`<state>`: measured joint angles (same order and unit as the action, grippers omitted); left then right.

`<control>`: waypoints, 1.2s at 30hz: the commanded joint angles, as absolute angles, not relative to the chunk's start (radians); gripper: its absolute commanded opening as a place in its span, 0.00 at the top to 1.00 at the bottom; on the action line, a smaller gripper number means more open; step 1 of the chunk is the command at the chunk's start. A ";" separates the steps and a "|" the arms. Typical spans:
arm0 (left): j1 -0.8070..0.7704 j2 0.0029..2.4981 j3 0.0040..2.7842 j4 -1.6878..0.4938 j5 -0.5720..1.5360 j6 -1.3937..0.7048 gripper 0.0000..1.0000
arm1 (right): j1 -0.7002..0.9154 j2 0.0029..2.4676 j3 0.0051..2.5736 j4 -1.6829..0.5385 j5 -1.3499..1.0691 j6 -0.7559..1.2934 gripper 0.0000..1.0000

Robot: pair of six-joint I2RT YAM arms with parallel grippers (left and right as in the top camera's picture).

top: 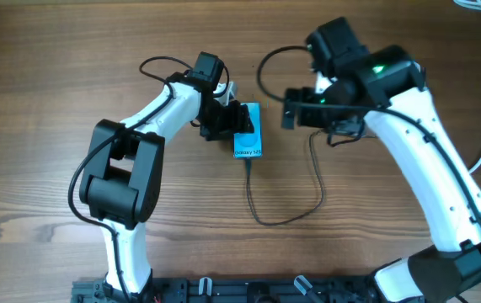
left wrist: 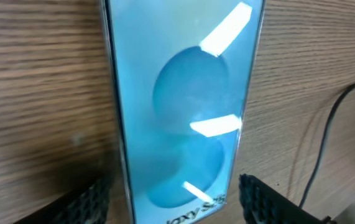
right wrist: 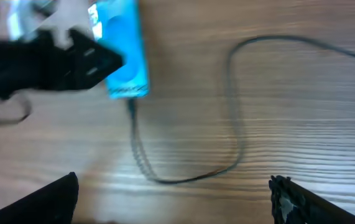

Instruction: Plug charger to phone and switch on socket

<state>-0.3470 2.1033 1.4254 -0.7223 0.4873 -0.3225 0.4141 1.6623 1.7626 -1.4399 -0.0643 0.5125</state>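
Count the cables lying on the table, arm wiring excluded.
2. The black charger cable loops out from the phone's near end. A white cord crosses the top-right corner. More may be hidden.

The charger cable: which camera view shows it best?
Overhead: the charger cable is sharp, looping away from the phone. Right wrist shows the loop, blurred. Left wrist catches only a short piece near the right edge.

1 camera hangs above and looks straight down on the whole table [top: 38,50]. My left wrist camera faces down, very near the phone [left wrist: 183,106]. My right wrist camera looks from farther right, blurred. All 3 share the phone; overhead and right wrist share the charger [right wrist: 234,124].
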 commanded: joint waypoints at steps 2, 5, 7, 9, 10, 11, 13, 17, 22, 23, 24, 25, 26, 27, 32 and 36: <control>-0.269 2.080 1.416 -0.782 0.380 -0.315 0.00 | 0.284 1.653 1.785 -1.446 0.097 0.522 0.00; -0.221 2.004 1.416 -0.802 0.380 -0.319 0.00 | 0.181 1.653 1.784 -1.431 0.120 0.519 0.00; -0.179 1.913 1.416 -0.809 0.379 -0.319 0.00 | 0.105 1.653 1.771 -1.394 0.120 0.496 0.00; -0.147 1.821 1.416 -0.810 0.379 -0.319 0.00 | 0.032 1.657 1.757 -1.361 0.123 0.496 0.00; -0.128 1.761 1.416 -0.810 0.369 -0.323 0.00 | -0.016 1.663 1.748 -1.341 0.123 0.496 0.00; -0.109 1.694 1.416 -0.812 0.349 -0.323 0.00 | -0.075 1.670 1.736 -1.315 0.123 0.497 0.00; -0.085 1.612 1.416 -0.813 0.296 -0.323 0.00 | -0.153 1.683 1.719 -1.276 0.123 0.496 0.00; -0.049 1.475 1.416 -0.813 0.241 -0.322 0.00 | -0.305 1.748 1.684 -1.186 0.123 0.495 0.00; -0.048 1.459 1.415 -0.813 0.242 -0.322 0.00 | -0.378 1.857 1.675 -1.120 0.123 0.444 0.00; -0.048 1.459 1.415 -0.813 0.242 -0.322 0.00 | -0.386 1.879 1.675 -1.111 0.123 0.444 0.00; -0.048 1.459 1.415 -0.813 0.242 -0.322 0.00 | -0.399 1.910 1.675 -1.097 0.123 0.448 0.00; -0.048 1.459 1.415 -0.813 0.242 -0.322 0.00 | -0.405 1.925 1.675 -1.089 0.122 0.453 0.00; -0.048 1.459 1.415 -0.813 0.242 -0.322 0.00 | -0.414 1.948 1.675 -1.077 0.123 0.472 0.00; -0.048 1.459 1.415 -0.813 0.242 -0.322 0.00 | -0.426 1.971 1.675 -1.062 0.119 0.482 0.00; -0.048 1.459 1.415 -0.813 0.242 -0.322 0.00 | -0.452 2.071 1.675 -0.972 0.043 0.446 0.00; -0.048 1.459 1.415 -0.813 0.242 -0.322 0.00 | -0.451 2.143 1.675 -0.906 0.047 0.395 0.00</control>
<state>-0.0509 1.4597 1.4143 -0.8127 0.2546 -0.3241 -0.4534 2.0861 1.6817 -0.9333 0.0673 0.4431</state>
